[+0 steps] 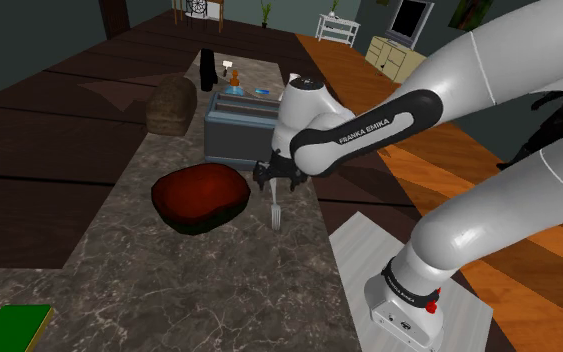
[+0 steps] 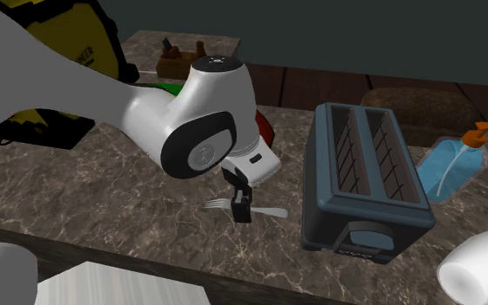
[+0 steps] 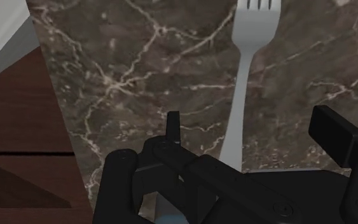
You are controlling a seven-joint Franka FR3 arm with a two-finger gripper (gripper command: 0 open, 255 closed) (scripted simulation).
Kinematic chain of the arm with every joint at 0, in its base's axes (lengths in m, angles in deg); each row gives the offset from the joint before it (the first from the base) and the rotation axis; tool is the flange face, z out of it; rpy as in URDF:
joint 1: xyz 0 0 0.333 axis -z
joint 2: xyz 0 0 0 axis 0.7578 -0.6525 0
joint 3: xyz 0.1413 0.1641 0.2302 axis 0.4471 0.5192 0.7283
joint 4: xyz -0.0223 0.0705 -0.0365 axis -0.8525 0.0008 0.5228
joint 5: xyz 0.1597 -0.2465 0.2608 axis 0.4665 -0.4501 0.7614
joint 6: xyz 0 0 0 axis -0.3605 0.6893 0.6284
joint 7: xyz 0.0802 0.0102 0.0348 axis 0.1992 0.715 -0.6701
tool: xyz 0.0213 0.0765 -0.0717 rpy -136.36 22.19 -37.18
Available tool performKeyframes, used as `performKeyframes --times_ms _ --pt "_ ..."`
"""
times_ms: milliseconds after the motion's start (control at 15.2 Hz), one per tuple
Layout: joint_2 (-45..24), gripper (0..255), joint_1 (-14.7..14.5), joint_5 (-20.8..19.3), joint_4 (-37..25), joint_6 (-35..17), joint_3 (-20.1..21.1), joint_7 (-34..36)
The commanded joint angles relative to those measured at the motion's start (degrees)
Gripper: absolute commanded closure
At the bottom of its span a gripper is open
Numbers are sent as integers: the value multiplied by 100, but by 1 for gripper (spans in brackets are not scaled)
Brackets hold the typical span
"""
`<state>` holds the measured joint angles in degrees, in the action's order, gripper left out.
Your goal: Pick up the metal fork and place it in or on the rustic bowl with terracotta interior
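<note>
A pale grey fork [image 3: 246, 83] lies flat on the marbled brown countertop [image 3: 126, 83]. Its handle runs between my gripper's [image 3: 254, 130] two black fingers [image 3: 173, 127], which stand wide apart and do not touch it. In the shoulder view the gripper [image 1: 274, 186] hangs low over the fork [image 1: 276, 214], whose tines point toward the counter's near end. The dark bowl with the red inside [image 1: 201, 197] sits just beside it toward the shoulder view's left. The second exterior view has the gripper [image 2: 240, 204] over the fork [image 2: 218, 204], with the bowl [image 2: 266, 132] mostly hidden behind the arm.
A blue-grey toaster [image 1: 237, 127] stands just behind the gripper, close to the hand. A brown loaf [image 1: 172, 105], a black bottle [image 1: 207, 70] and a spray bottle [image 2: 454, 165] sit further back. A green book [image 1: 9, 328] lies at the near end. The counter edge [image 3: 66, 146] drops to wood floor.
</note>
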<state>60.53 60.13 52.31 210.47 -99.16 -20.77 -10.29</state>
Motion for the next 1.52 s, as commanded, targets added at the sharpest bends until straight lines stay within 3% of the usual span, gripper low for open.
performKeyframes --times_ms 0,198,660,726,1452 --pt "-184 0 71 -114 25 -205 68 113" --pt "-402 0 164 -274 68 -449 130 228" --pt "-402 0 163 -274 68 -449 129 229" --pt "-402 255 163 -274 68 -449 129 229" --pt "-246 255 105 -158 21 -261 75 127"
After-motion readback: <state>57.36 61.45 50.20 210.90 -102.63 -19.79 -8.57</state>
